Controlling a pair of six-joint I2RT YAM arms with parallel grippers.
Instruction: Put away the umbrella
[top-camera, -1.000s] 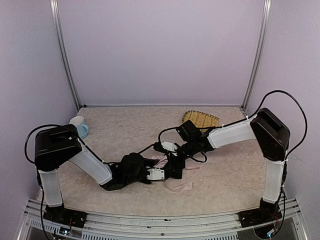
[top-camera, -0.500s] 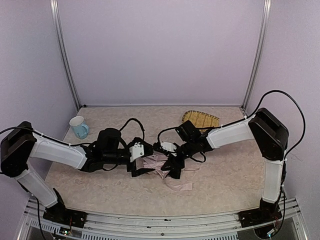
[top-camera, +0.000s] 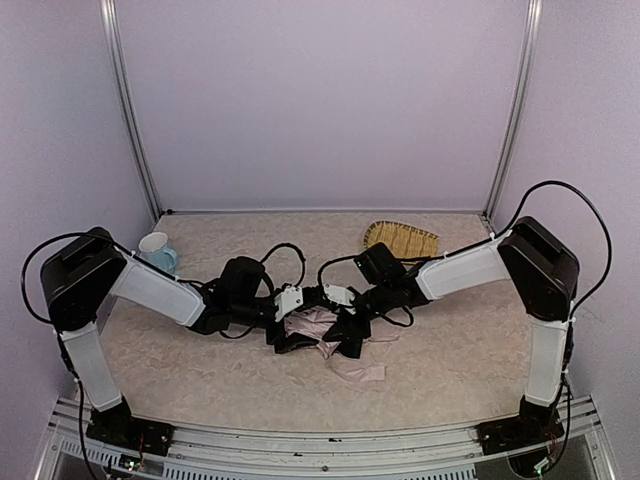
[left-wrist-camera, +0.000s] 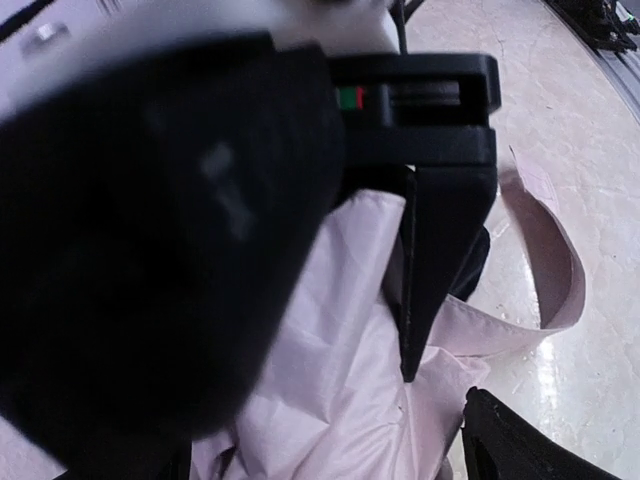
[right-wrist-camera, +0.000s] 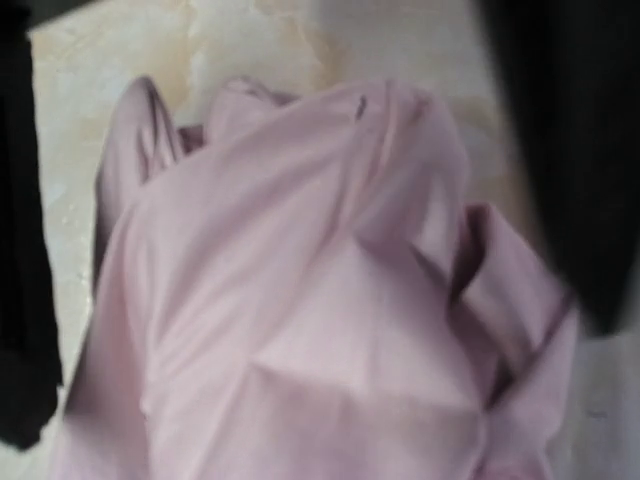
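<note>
Two grippers flank the umbrella crumpled on the table: right gripper part open astride its light, floppy, likely slippery canopy, left gripper opening unclear; a bunched fold looks the safest hold.

Soft, even light fills the overhead view, which is bright and sharp, with faint shadows beneath the arms. In the left wrist view a black housing near the lens blurs badly, and glare gleams on the pale marbled tabletop. The right wrist view is soft throughout, its crumpled pale pink umbrella canopy out of focus.
</note>
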